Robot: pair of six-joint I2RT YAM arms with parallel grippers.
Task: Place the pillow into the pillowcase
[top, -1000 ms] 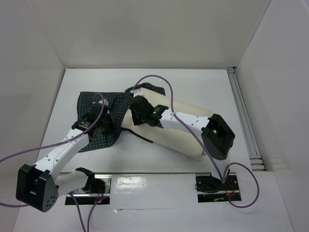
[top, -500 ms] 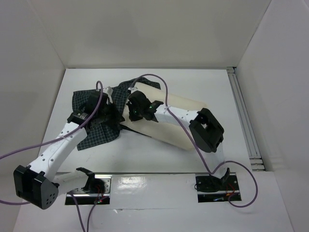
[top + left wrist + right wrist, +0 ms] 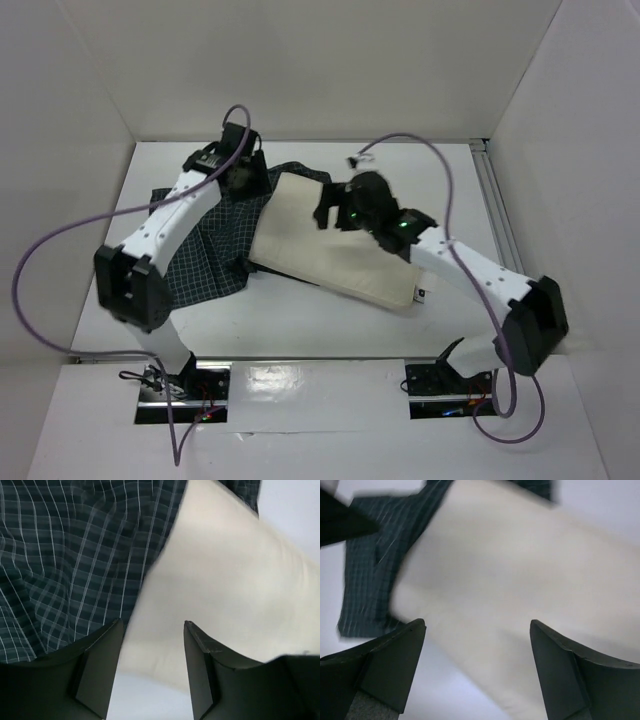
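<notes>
The cream pillow [image 3: 340, 250] lies slantwise in the middle of the table, its left end resting over the dark checked pillowcase [image 3: 205, 255]. The case spreads crumpled to the left and shows again behind the pillow's far corner. My left gripper [image 3: 250, 178] hovers open above the far left corner of the pillow, nothing between its fingers. In the left wrist view it [image 3: 152, 626] looks down on the pillow [image 3: 230, 580] beside the pillowcase [image 3: 70, 555]. My right gripper [image 3: 330, 208] hangs open and empty over the pillow's far edge; its [image 3: 477, 625] view shows the pillow [image 3: 520, 565] and pillowcase [image 3: 375, 565].
White walls close in the table on the left, back and right. A metal rail [image 3: 505, 250] runs along the right side. A purple cable [image 3: 60, 250] loops out to the left of the left arm, and another arches over the right arm.
Both grippers opened, let go of the fabric and rose. The left arm swung to the far side, the right arm drew back rightward. The pillow settled flatter.
</notes>
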